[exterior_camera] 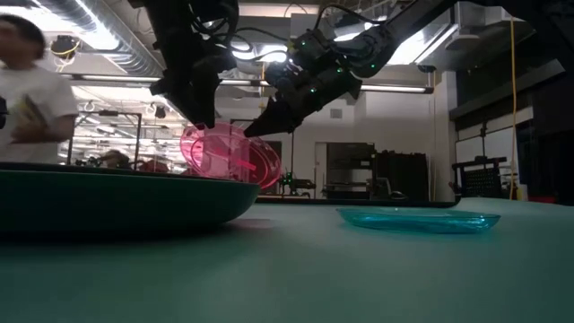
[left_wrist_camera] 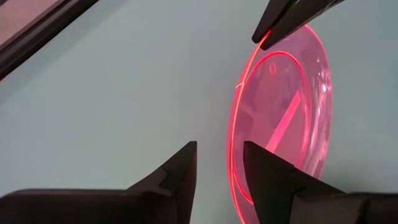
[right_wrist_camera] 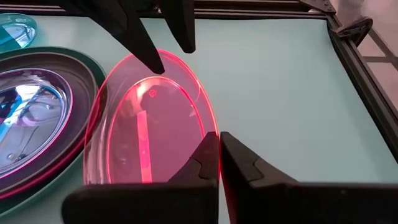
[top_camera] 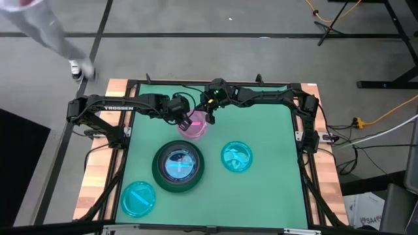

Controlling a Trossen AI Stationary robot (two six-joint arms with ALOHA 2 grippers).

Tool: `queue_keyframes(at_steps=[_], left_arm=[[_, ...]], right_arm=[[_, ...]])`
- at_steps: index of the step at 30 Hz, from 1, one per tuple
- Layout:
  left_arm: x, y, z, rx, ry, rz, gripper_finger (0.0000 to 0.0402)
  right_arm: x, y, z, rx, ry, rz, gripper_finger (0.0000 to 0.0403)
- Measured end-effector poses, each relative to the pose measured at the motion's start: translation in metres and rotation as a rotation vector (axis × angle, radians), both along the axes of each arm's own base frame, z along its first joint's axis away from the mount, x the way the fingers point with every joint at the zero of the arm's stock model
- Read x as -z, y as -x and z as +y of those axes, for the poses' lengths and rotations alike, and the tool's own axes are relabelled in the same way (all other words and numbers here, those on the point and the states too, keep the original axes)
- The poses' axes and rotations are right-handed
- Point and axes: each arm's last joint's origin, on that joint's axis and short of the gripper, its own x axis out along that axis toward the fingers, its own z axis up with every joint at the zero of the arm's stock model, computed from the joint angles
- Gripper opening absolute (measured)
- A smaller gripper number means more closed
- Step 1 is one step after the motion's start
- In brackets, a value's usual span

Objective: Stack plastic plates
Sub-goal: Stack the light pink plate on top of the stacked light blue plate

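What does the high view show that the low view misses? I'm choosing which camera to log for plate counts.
Only the high view shows the stack's contents: a cyan plate nested in the large dark green plate, plus a second loose cyan plate at the table's near left. Only the low view shows that the translucent pink plate is lifted and tilted off the table, and the room behind. Both show the left gripper and right gripper at the pink plate, and the cyan plate on the right.
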Motion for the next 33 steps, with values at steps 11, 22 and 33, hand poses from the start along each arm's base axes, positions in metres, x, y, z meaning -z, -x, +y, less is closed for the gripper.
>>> queue_keyframes(at_steps=[11, 22, 33], left_arm=[[0.000, 0.000, 0.000, 0.000, 0.000, 0.000, 0.0124], [0.018, -0.010, 0.002, 0.000, 0.014, 0.067, 0.0124], [0.018, -0.011, 0.002, -0.002, 0.009, 0.065, 0.0124]], right_arm=[[0.000, 0.000, 0.000, 0.000, 0.000, 0.000, 0.0000], [0.000, 0.000, 0.000, 0.000, 0.000, 0.000, 0.0000], [0.000, 0.000, 0.000, 0.001, 0.001, 0.000, 0.0000]])
